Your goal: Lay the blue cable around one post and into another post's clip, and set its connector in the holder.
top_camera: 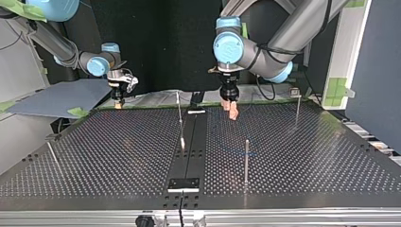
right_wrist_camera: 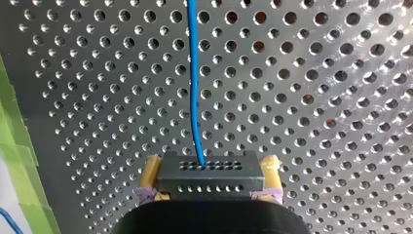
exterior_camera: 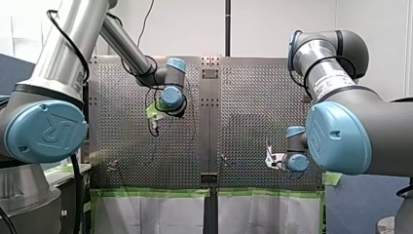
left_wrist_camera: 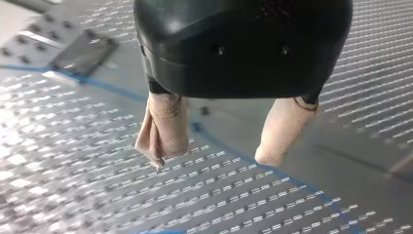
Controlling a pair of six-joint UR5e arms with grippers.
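In the right wrist view my right gripper (right_wrist_camera: 212,164) is shut with its yellow pads (right_wrist_camera: 152,168) on a black perforated connector (right_wrist_camera: 209,175). The blue cable (right_wrist_camera: 194,78) runs out of the connector and away over the perforated table. In the top view my right gripper (top_camera: 117,100) hangs at the far left edge of the table. My left gripper (left_wrist_camera: 209,158) stands open, beige pads (left_wrist_camera: 163,129) apart and nothing between them, just above the cable (left_wrist_camera: 292,183) lying on the table. My left gripper (top_camera: 231,109) is near the far middle in the top view.
Thin metal posts stand on the table: one (top_camera: 180,113) at the middle, one (top_camera: 246,161) nearer the camera, one (top_camera: 297,106) at the far right, and a leaning one (top_camera: 52,153) at the left. A black holder plate (top_camera: 184,183) sits on the centre strip. Green tape (right_wrist_camera: 14,146) edges the table.
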